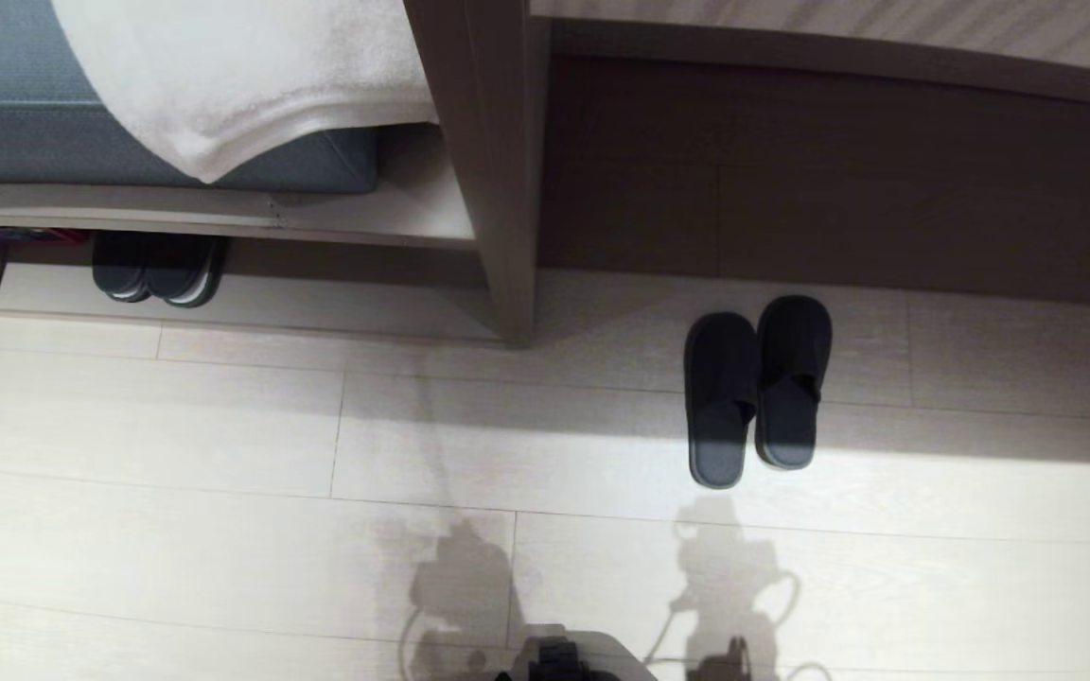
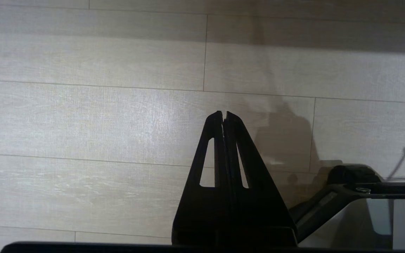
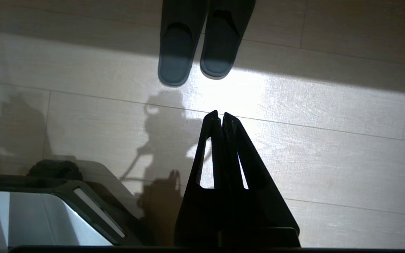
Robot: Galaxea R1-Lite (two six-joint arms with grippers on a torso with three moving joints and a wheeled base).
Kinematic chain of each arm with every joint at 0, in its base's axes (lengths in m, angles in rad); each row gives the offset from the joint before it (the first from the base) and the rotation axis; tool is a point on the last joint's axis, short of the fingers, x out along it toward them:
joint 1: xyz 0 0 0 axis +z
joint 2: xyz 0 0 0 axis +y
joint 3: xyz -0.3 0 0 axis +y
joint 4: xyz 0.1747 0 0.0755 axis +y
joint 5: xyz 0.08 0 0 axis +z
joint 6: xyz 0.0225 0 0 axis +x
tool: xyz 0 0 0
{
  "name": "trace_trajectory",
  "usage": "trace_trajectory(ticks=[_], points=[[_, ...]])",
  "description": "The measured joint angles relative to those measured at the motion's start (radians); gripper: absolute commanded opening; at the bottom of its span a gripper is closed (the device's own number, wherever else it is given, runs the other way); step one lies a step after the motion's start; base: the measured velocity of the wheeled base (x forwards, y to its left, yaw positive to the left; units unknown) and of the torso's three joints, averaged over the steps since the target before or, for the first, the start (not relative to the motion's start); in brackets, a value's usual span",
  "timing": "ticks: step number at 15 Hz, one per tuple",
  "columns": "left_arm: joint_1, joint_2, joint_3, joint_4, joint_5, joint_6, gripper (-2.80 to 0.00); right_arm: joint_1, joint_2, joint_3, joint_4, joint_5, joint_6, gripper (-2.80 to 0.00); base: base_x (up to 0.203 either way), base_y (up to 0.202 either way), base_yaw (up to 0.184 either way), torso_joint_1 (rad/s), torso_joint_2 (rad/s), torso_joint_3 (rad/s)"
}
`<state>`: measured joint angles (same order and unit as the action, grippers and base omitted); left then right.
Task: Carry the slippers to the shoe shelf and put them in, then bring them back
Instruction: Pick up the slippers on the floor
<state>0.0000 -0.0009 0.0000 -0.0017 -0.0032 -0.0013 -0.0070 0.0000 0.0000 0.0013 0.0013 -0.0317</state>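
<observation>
On the floor: the slippers (image 1: pixel 758 390) are seen as a pair, side by side and touching, toes pointed toward the brown front panel (image 1: pixel 838 180) of the desk, heels toward the robot; in the head view they lie at about 3 to 4 o'clock from the frame's middle.
Shoe shelf: the shoe shelf (image 1: pixel 223 222) is seen at about 10 o'clock in the head view, left of an upright beige panel (image 1: pixel 493 170); a second dark pair with pale sole rims (image 1: pixel 159 270) is tucked into it, and the slippers are well apart from it.
Above the shelf: a grey-blue cushion (image 1: pixel 25 113) and a white towel (image 1: pixel 242 76) are seen.
Left gripper: the left gripper (image 2: pixel 224 113) is held over bare floor planks, its jaws pressed together, nothing between them.
Right gripper: the right gripper (image 3: pixel 220 113) is held with its jaws pressed together and empty; the slippers (image 3: pixel 202 45) lie ahead of its tips, apart from them.
Done: nothing of the task is judged to be done; the slippers are untouched.
Left: the pair has yet to be picked up, carried to the shelf, set inside, then fetched back.
Next need: opened jaws and a reach toward the heels are judged to be required.
</observation>
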Motion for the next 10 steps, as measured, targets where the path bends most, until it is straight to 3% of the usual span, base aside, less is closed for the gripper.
trace_trajectory(ticks=[10], points=[[0.0,0.0,0.0,0.0,0.0,0.0,-2.8,0.0,0.0,0.0,0.0,0.0,0.001,-2.8,0.0,0.0,0.0,0.004,0.0,-0.199]])
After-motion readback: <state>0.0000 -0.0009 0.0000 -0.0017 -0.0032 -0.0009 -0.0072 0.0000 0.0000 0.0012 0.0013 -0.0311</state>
